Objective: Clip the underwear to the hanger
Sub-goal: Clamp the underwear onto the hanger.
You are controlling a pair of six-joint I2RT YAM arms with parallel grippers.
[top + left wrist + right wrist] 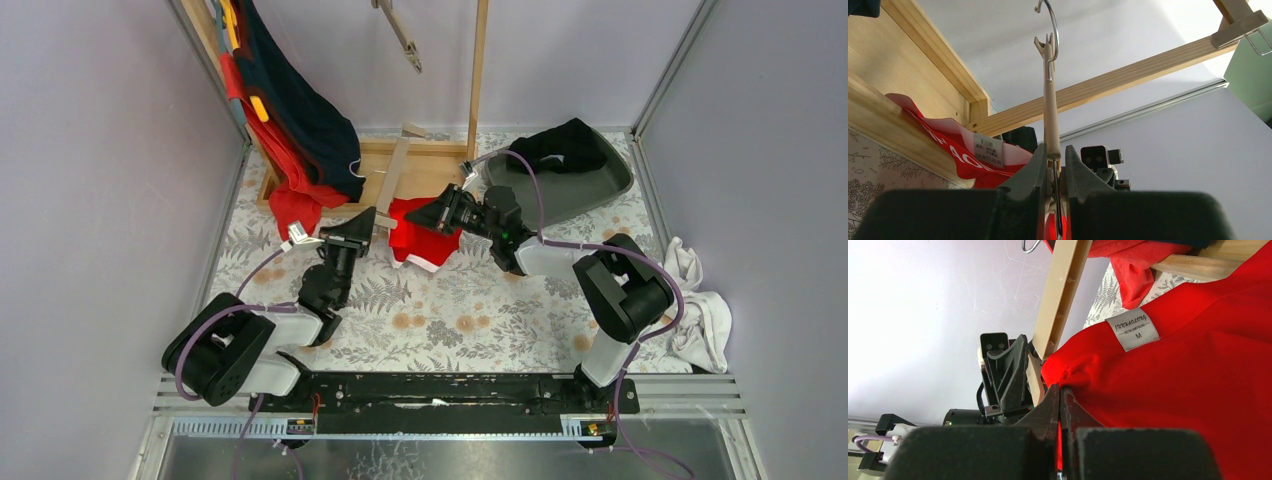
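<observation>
The red underwear (425,238) hangs from my right gripper above the table in front of the wooden rack; it fills the right wrist view (1198,385) with a white label. The beige wooden hanger (393,178) is held up in the air by my left gripper, over the rack base; in the left wrist view its bar (1050,105) rises to a metal hook. My left gripper (366,226) is shut on the hanger's lower end with its clip (1058,165). My right gripper (432,213) is shut on the underwear's edge (1060,390), right next to the hanger's end.
A wooden rack (440,160) with upright posts stands at the back; red and navy garments (300,120) hang at its left. A dark grey tray (580,185) with black cloth sits back right. White cloths (700,310) lie at the right edge.
</observation>
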